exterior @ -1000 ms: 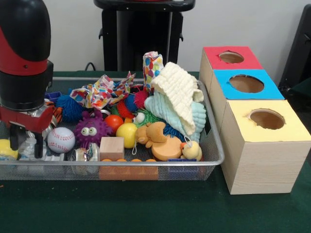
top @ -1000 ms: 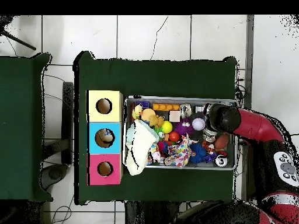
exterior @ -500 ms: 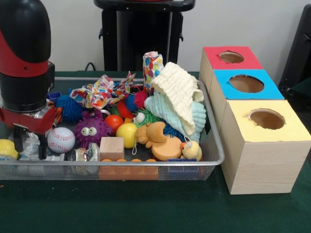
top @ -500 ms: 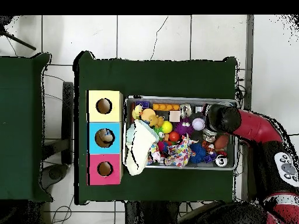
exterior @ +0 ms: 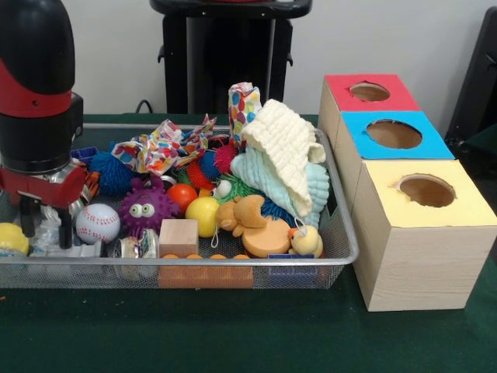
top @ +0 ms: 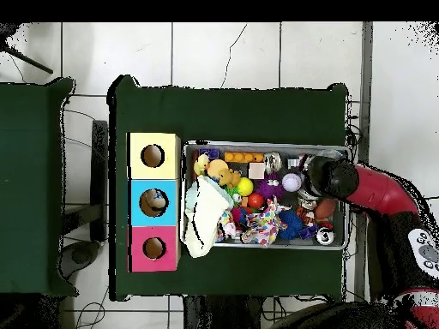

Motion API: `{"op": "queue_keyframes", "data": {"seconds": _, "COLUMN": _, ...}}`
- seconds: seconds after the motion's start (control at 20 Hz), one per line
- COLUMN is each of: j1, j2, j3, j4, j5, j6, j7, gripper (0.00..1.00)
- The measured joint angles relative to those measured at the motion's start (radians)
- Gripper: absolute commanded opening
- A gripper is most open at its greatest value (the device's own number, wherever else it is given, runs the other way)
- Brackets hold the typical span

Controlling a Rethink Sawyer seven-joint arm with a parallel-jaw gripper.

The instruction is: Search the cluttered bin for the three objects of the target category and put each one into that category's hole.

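The gripper (exterior: 44, 233) hung low in the bin's (exterior: 342, 233) end farthest from the 3 boxes (exterior: 411, 225), fingers (exterior: 27, 220) spread around a crinkly clear thing (exterior: 48, 227), just beside the baseball (exterior: 98, 224). I could not tell whether they gripped it. Toys and cloths (exterior: 283, 148) crowded the bin.

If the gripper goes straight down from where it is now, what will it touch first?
Probably the crinkly clear plastic item lying between the fingers of the gripper, at the bin's left end in the front view. The baseball sits beside this line. Depth is unclear.
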Motion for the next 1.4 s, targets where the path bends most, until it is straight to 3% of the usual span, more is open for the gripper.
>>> {"op": "queue_keyframes", "data": {"seconds": 0.5, "j1": -0.001, "j2": -0.038, "j3": 0.000, "j4": 0.060, "j5": 0.000, "j6": 0.037, "j7": 0.000, "gripper": 1.00}}
{"op": "queue_keyframes", "data": {"seconds": 1.4, "j1": -0.034, "j2": -0.011, "j3": 0.000, "j4": 0.065, "j5": 0.000, "j6": 0.037, "j7": 0.000, "gripper": 1.00}}
